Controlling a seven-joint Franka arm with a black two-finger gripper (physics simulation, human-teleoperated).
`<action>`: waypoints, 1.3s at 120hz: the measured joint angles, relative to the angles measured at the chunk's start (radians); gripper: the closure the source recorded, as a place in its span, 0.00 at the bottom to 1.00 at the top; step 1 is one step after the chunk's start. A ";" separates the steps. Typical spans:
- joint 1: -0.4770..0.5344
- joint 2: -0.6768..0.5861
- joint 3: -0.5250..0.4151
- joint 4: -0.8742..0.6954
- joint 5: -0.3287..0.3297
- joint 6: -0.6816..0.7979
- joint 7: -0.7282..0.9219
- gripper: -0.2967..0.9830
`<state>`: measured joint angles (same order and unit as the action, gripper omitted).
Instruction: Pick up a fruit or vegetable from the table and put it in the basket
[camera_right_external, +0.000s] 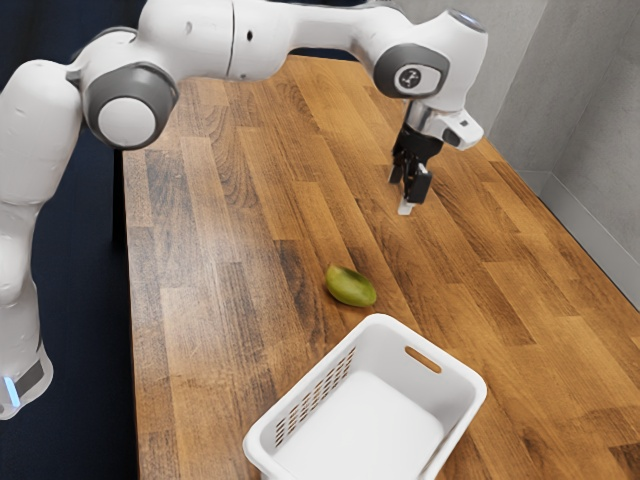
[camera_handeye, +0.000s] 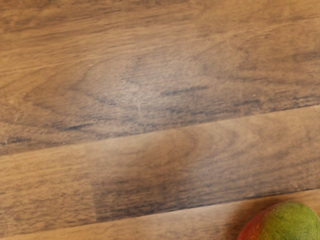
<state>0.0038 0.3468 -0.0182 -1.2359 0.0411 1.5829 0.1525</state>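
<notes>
The black gripper hangs above the table in the exterior view, its fingers apart with nothing between them. A green mango lies on the wood, away from the gripper and close to the white basket. In the wrist view the rounded end of the mango, green with a red side, shows at the corner, partly cut off by the picture's edge. The basket's inside looks empty in the exterior view.
The wooden table runs under the arm and basket. The basket's raised rim, with a slot handle, stands just beyond the mango from the gripper. Grey walls rise past the table's edge at the exterior view's right.
</notes>
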 joint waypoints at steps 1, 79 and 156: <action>-0.001 0.000 0.000 0.000 0.000 0.000 0.000 0.23; -0.082 -0.250 -0.064 -0.502 0.056 0.139 0.023 0.23; -0.080 -0.300 -0.009 -0.607 0.054 0.185 0.034 0.23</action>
<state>-0.0760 0.0464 -0.0277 -1.8433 0.0948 1.7680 0.1863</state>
